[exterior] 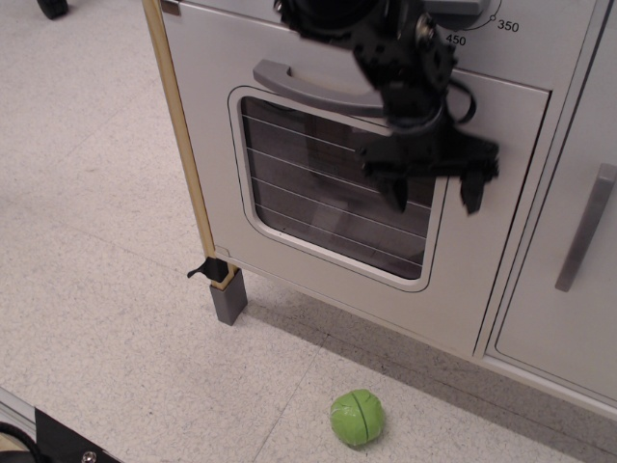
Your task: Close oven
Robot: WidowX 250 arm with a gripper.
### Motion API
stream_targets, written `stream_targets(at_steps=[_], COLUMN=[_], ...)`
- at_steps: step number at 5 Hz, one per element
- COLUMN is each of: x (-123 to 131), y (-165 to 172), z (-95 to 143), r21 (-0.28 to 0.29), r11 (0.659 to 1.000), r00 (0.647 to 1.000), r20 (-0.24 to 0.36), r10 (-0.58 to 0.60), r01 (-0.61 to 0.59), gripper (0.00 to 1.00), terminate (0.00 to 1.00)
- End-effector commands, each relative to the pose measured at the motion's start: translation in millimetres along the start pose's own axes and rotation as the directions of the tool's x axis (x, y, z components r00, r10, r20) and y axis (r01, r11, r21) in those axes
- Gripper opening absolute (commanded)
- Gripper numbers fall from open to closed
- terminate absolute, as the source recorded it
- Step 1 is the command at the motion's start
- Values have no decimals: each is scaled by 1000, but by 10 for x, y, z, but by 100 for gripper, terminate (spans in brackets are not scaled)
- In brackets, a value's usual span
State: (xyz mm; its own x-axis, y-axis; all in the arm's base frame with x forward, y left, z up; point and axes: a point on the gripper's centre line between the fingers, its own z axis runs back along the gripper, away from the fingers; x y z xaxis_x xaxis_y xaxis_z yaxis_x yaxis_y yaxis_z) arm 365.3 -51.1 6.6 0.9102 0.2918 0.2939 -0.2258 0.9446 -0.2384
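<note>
The white toy oven's door [318, 280] lies flush with the front of the unit, its rounded wire-lined window [318, 198] facing me and its grey bar handle [308, 87] across the top. My black gripper [434, 198] hangs in front of the door's right part, over the window's right edge. Its two fingers point down and stand apart, open and empty. I cannot tell whether the fingers touch the door. The oven's inner shelf is hidden behind the door.
A narrow white cabinet door with a vertical grey handle [585, 227] is to the right. A temperature dial [463, 12] is above. A green ball [357, 417] lies on the speckled floor in front. A grey foot [229, 296] holds the unit's left corner.
</note>
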Motion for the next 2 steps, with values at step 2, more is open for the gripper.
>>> stream_targets(at_steps=[2], x=[109], y=[246], z=[453], r21=[23], r11=[999], r00=[997], r20=[76], r10=[-31], r01=[30], gripper=[100], terminate=[0])
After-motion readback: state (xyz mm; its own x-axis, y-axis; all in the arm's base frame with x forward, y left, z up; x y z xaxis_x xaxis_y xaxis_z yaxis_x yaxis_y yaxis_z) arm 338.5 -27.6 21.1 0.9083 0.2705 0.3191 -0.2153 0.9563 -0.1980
